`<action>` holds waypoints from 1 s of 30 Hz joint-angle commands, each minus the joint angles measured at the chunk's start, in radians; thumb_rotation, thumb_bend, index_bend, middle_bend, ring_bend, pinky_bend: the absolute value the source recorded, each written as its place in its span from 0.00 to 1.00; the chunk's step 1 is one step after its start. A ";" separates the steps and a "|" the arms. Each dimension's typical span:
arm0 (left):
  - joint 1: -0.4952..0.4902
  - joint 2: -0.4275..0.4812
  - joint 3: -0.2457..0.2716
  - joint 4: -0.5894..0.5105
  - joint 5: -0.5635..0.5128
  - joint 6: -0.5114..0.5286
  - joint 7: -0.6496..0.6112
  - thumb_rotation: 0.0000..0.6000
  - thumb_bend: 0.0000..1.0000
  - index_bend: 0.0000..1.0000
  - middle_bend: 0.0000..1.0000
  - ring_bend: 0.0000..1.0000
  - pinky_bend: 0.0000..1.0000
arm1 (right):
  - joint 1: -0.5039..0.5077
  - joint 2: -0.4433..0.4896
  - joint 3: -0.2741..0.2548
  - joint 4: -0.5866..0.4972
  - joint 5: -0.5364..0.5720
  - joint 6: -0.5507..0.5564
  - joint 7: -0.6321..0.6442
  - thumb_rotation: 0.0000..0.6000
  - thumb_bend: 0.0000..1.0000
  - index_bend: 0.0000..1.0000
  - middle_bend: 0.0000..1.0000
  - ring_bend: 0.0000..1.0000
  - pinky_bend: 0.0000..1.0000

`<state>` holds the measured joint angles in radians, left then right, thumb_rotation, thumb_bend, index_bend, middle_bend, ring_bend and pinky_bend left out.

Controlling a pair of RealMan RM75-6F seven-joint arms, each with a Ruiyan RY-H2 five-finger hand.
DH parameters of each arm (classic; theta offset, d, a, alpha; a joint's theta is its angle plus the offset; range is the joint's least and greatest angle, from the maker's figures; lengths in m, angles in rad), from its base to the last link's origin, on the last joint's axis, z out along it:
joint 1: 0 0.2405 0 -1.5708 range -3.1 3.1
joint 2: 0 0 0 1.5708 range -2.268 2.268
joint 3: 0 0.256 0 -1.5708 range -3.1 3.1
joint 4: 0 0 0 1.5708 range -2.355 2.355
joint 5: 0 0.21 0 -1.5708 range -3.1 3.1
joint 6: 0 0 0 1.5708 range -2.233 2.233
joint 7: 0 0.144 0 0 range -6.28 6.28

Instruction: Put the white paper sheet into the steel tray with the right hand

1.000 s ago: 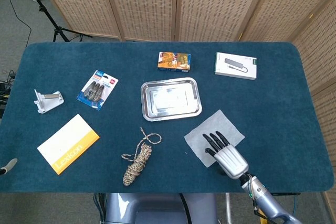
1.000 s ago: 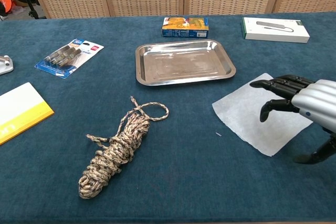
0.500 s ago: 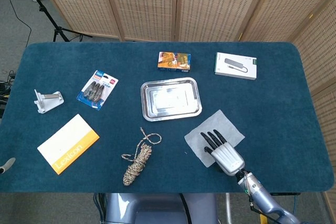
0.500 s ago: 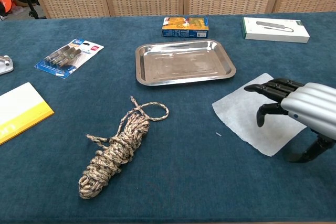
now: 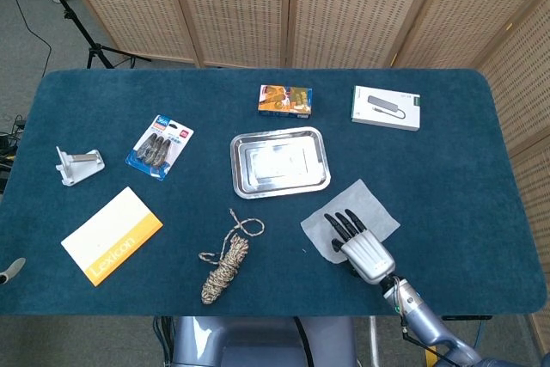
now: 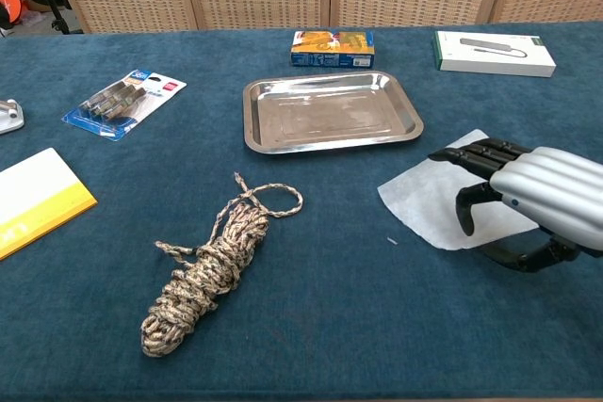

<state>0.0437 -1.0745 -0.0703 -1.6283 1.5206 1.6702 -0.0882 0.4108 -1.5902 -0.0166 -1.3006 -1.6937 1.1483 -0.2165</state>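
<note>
The white paper sheet [image 5: 368, 202] [image 6: 424, 202] lies on the blue cloth, just right of and nearer than the steel tray [image 5: 236, 166] [image 6: 252, 118], which holds nothing. My right hand [image 5: 359, 244] [image 6: 529, 193] is low over the sheet's near half, its dark fingers [image 6: 476, 152] stretched out above the paper and pointing toward the tray. Its thumb curls beneath the palm at the sheet's near edge. The near corner of the paper is bent up by the thumb. Only a grey tip of my left hand [image 5: 9, 270] shows at the head view's left edge.
A coiled rope [image 5: 225, 266] [image 6: 212, 270] lies left of the paper. Behind the tray sit a small orange-and-blue box [image 5: 284, 99] and a white boxed hub [image 5: 385, 107]. A blister pack [image 5: 160, 146], a white bracket [image 5: 77, 165] and a yellow-and-white booklet [image 5: 112, 235] occupy the left side.
My right hand has moved left and down onto the sheet. Its thumb has come in at the near edge, the near corner is now bent up, and the paper has shifted slightly left.
</note>
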 commanded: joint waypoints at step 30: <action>0.019 0.020 0.002 0.002 0.020 0.038 -0.065 1.00 0.00 0.00 0.00 0.00 0.00 | 0.048 0.107 0.275 -0.288 0.165 0.169 0.031 1.00 0.64 0.71 0.17 0.00 0.00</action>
<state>0.0622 -1.0553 -0.0691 -1.6258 1.5397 1.7071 -0.1526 0.4433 -1.5315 0.2087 -1.5132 -1.5666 1.3080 -0.1371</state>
